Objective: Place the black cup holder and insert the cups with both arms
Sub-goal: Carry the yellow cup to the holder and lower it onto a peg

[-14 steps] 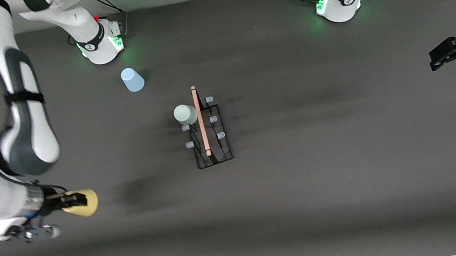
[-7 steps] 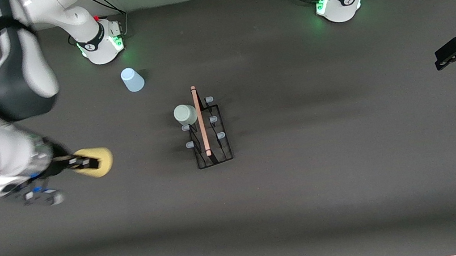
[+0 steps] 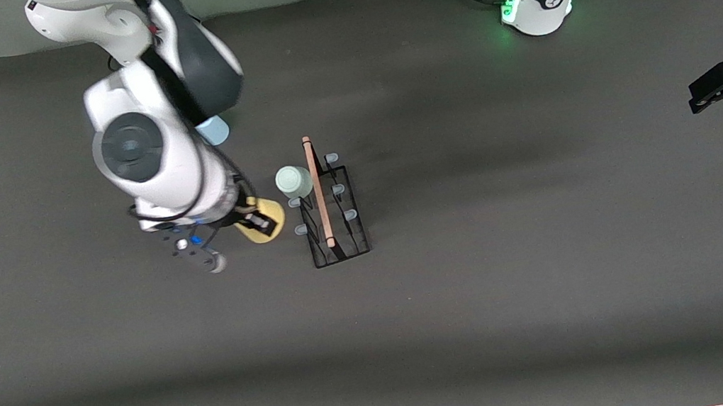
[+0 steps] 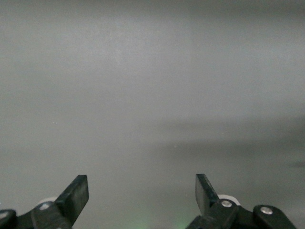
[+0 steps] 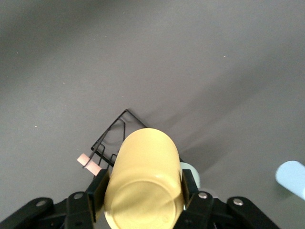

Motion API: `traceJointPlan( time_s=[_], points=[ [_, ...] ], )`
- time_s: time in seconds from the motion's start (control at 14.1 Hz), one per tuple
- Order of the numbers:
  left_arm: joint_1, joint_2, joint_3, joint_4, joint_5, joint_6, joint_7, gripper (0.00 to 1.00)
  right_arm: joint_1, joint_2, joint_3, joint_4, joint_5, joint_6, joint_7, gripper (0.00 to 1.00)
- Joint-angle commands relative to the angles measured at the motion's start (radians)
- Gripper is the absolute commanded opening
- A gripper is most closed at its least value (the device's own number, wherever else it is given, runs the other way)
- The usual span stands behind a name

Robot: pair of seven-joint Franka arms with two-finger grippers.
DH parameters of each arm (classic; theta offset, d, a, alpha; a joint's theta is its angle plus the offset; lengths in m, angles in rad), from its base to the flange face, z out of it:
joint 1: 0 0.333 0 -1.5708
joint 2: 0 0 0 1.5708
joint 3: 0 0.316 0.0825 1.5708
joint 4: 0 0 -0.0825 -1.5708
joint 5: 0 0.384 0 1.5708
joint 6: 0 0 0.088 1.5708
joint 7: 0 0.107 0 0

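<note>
The right gripper (image 3: 258, 223) clasps the small yellow tapered plastic cup (image 3: 261, 219) just beside the black wire rack with a wooden rod handle (image 3: 331, 209), toward the right arm's end. Its free pegs lie closest to this arm. The left gripper (image 3: 704, 94) waits, fingers spread, well apart from the rack.

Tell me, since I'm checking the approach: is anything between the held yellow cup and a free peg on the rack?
Nothing visible. The right pincer holds the yellow plastic cup beside the black wire rack, next to its bare pale-tipped pegs. The pale green cup fills a peg farther from the camera.
</note>
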Motion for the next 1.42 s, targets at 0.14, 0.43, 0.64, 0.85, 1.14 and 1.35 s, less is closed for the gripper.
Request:
traceJointPlan(
  time_s=[0.14,0.43,0.64,0.85,1.14,1.35],
  points=[
    [0.002,-0.01,0.001,-0.017,-0.009,0.001,0.02,1.0,0.063,0.027,-0.008,-0.122,0.003,0.202,0.08,0.0],
    [0.001,-0.007,0.001,-0.018,-0.009,-0.005,0.02,1.0,0.094,0.034,-0.008,-0.24,0.003,0.354,0.083,0.0],
    [-0.004,-0.01,-0.001,-0.038,-0.009,-0.006,0.02,1.0,0.1,0.079,-0.008,-0.282,0.023,0.446,0.088,0.0],
    [-0.002,-0.008,-0.001,-0.038,-0.009,-0.003,0.02,1.0,0.088,0.094,-0.011,-0.26,0.049,0.446,0.078,1.0],
    [-0.002,-0.005,-0.001,-0.037,-0.009,0.014,0.02,1.0,0.082,0.062,-0.04,-0.11,0.049,0.216,0.077,1.0],
    [-0.002,-0.002,-0.001,-0.037,-0.009,0.015,0.02,1.0,0.082,0.031,-0.083,0.064,0.049,-0.048,0.069,1.0]
  ],
)
